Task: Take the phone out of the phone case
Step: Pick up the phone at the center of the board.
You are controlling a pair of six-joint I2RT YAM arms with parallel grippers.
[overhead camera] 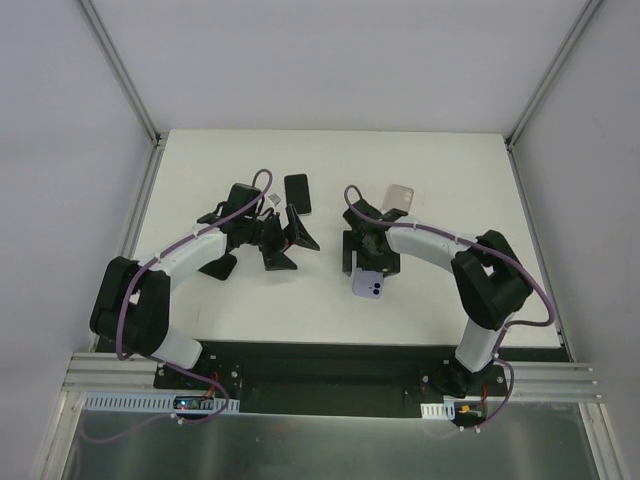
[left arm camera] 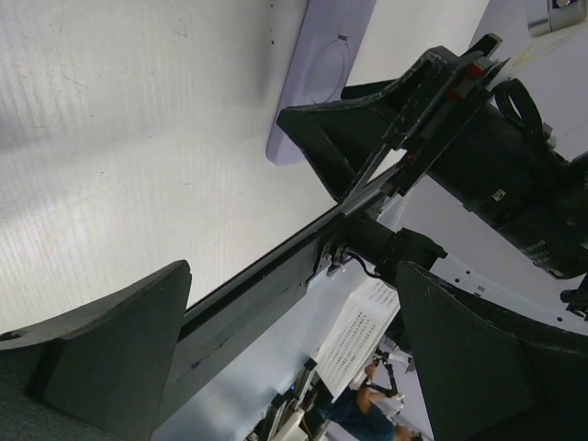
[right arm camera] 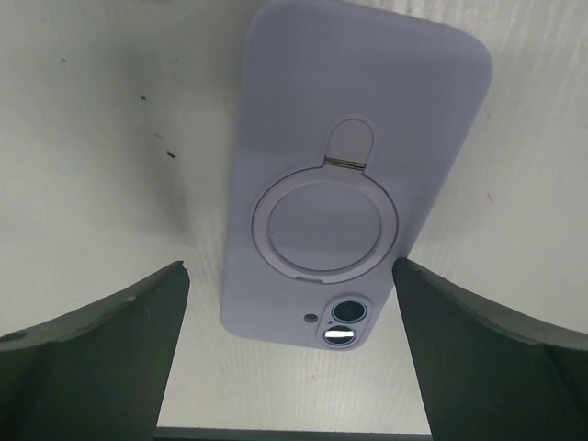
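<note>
**A:** The phone (overhead camera: 367,285) lay flat on the table (overhead camera: 450,160), back up, right in front of the right arm. It was fully wrapped in its lilac case (right arm camera: 367,110), so nothing was out yet.

**B:** And the right gripper (overhead camera: 368,260) hung straight above it, spread wide and holding nothing. The fingers (right arm camera: 110,349) stood off to either side of the case, and I couldn't see any contact.

**A:** Why back up, would you say?

**B:** My guess is that it put the ring stand (right arm camera: 323,225) and the camera cutout on top. That gave a place to push the phone through while the rim was peeled away.

**A:** And the left gripper (overhead camera: 291,247)?

**B:** It was off to the phone's left, just as wide open and empty, tilted in towards it. It looked placed to help, one hand pinning while the other peeled.

**A:** There were other bits further back.

**B:** A black phone (overhead camera: 297,193) and a pale case (overhead camera: 400,197) lay apart from each other, clear of both grippers.
</note>
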